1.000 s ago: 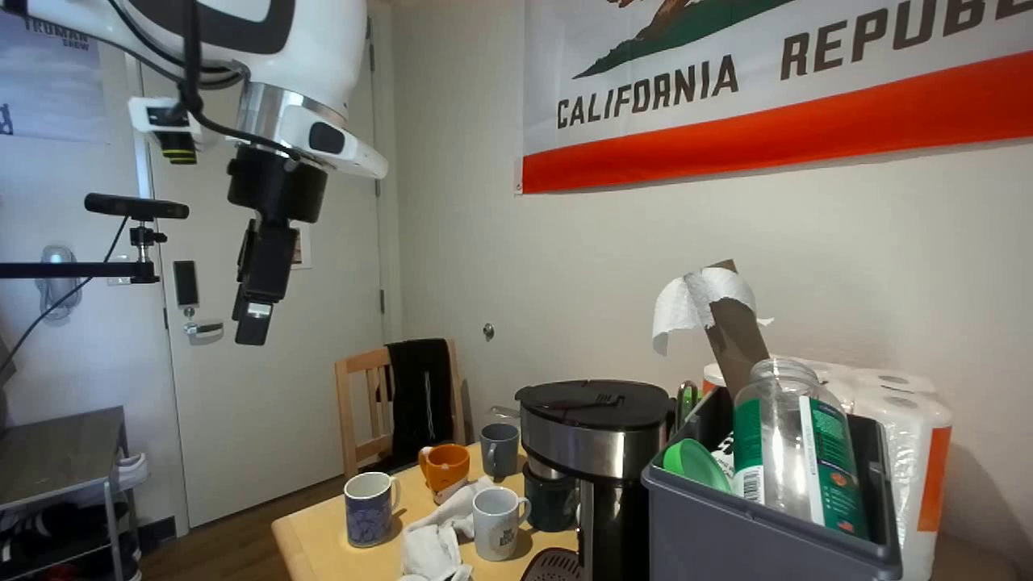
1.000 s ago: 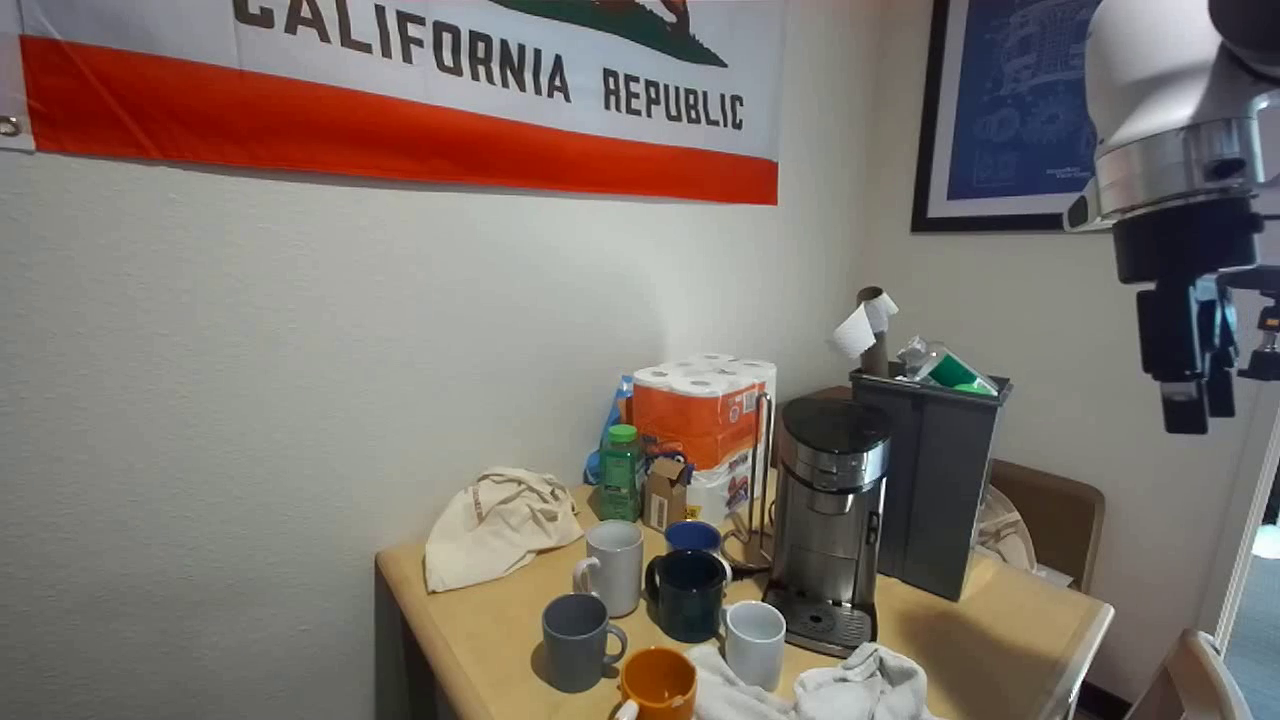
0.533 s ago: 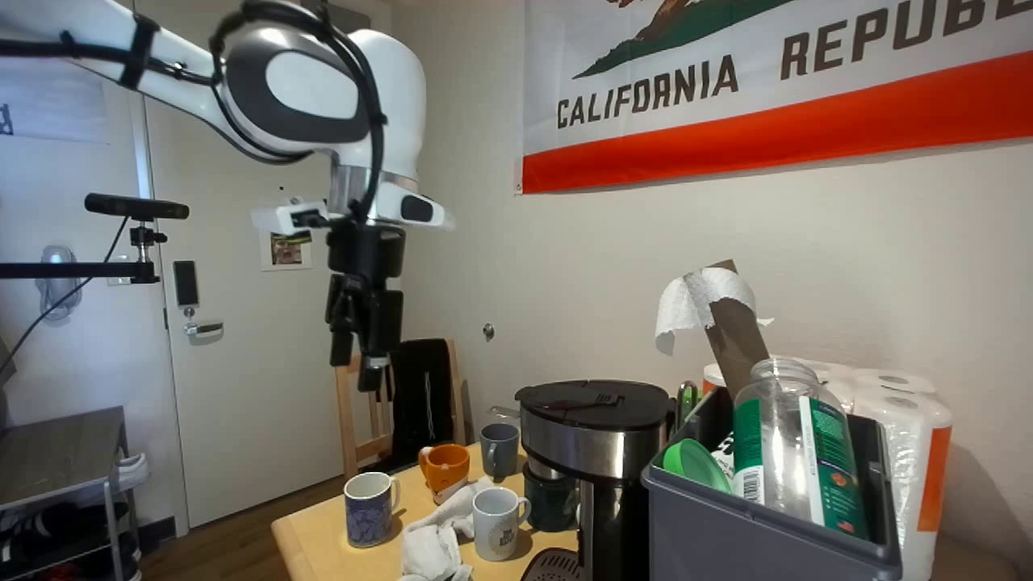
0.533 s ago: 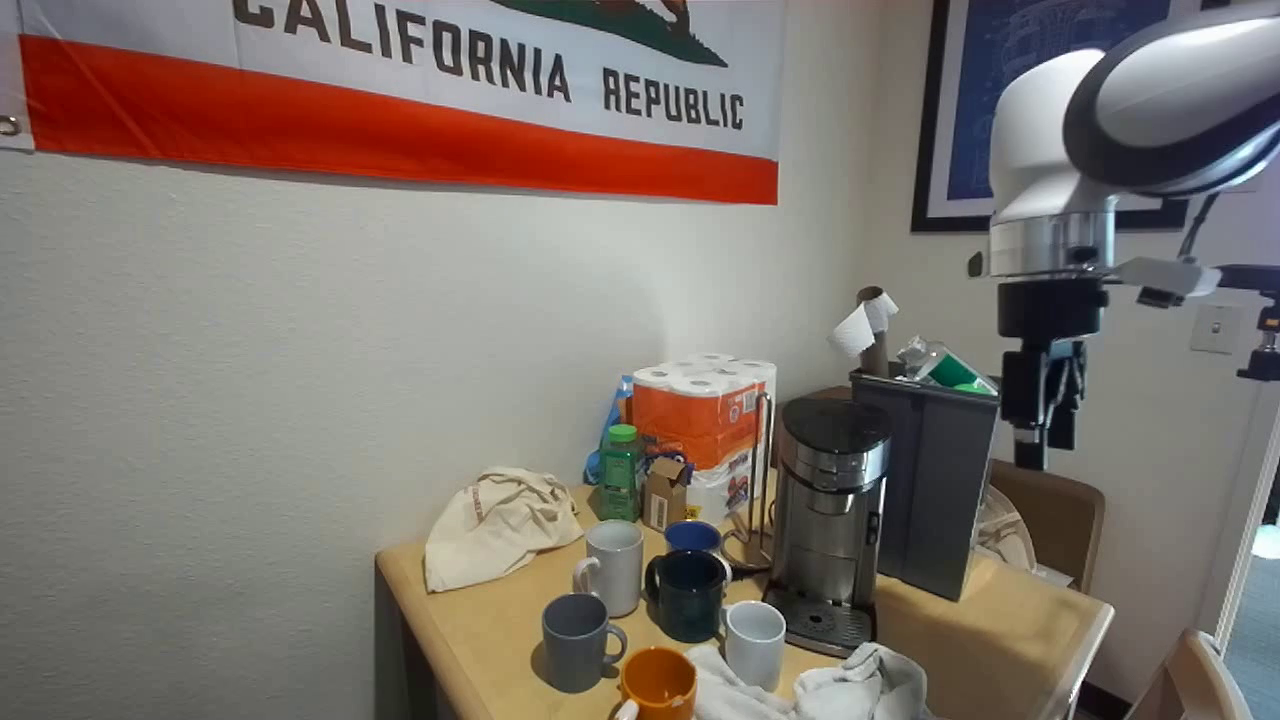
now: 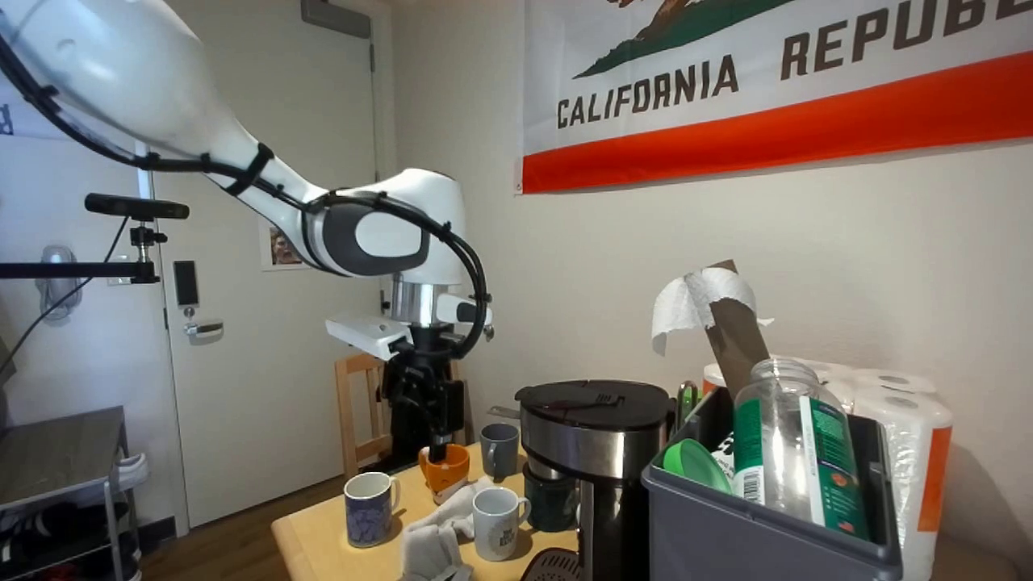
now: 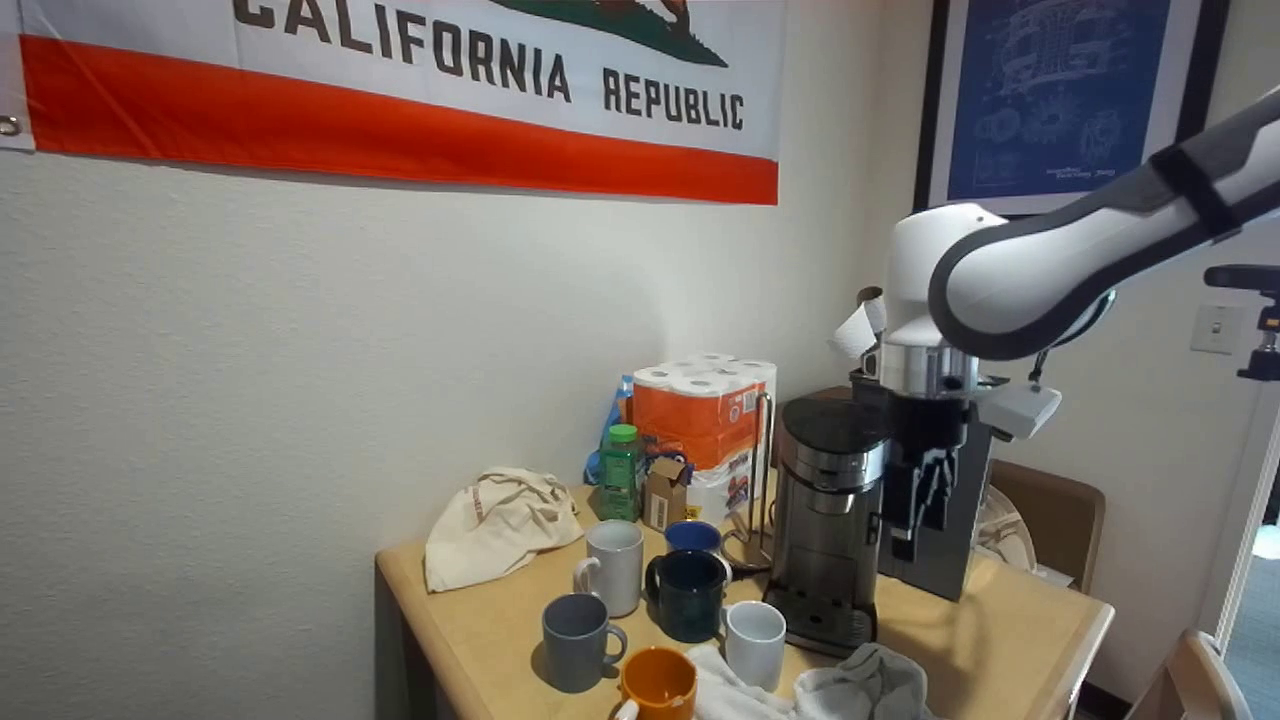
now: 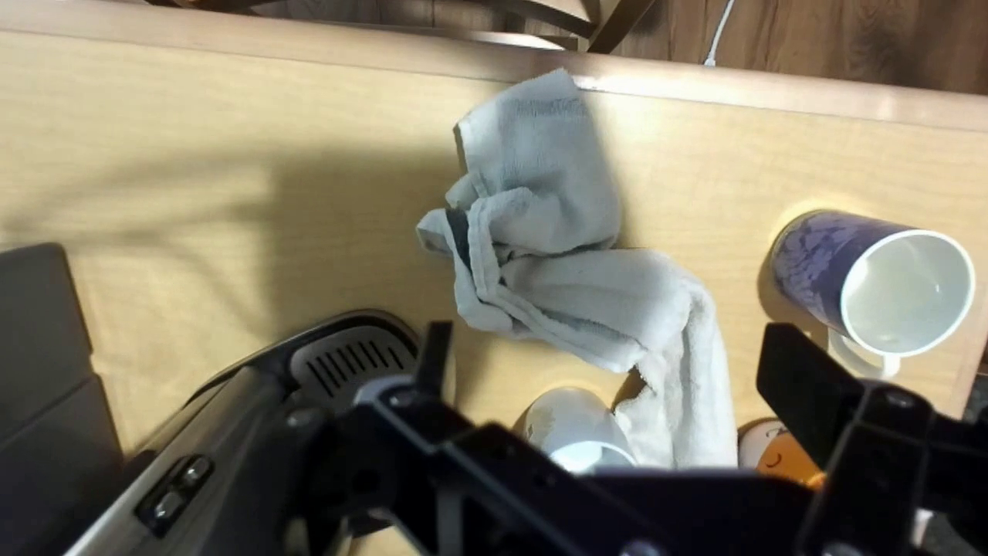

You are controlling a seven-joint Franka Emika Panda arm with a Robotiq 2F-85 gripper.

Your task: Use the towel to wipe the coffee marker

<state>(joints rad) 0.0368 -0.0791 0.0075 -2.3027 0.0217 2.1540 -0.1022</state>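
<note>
The white towel [image 7: 648, 301] lies crumpled on the wooden table, partly in shadow. It also shows in both exterior views [image 5: 436, 550] [image 6: 868, 685]. My gripper [image 7: 617, 359] is open and empty, with its fingers wide apart. It points down above the table and is apart from the towel. In the exterior views the gripper [image 5: 438, 452] [image 6: 905, 540] is near the coffee maker [image 5: 597, 444] [image 6: 830, 520]. In the wrist view the coffee maker's drip tray [image 7: 351, 359] is beside one finger. No mark to be wiped can be made out.
A white mug [image 7: 571, 425] [image 5: 495, 524] touches or nearly touches the towel. A purple mug [image 7: 818, 262] and an orange mug [image 5: 446, 468] stand near it. Several more mugs, including a grey one [image 6: 577, 640], stand close. A grey bin [image 5: 767, 524] is beside the coffee maker.
The arm has swung in over the table and lowered the gripper from high up, but it is still well above the mugs and towel. Its shadow now falls on the towel. The towel and mugs have not moved.
</note>
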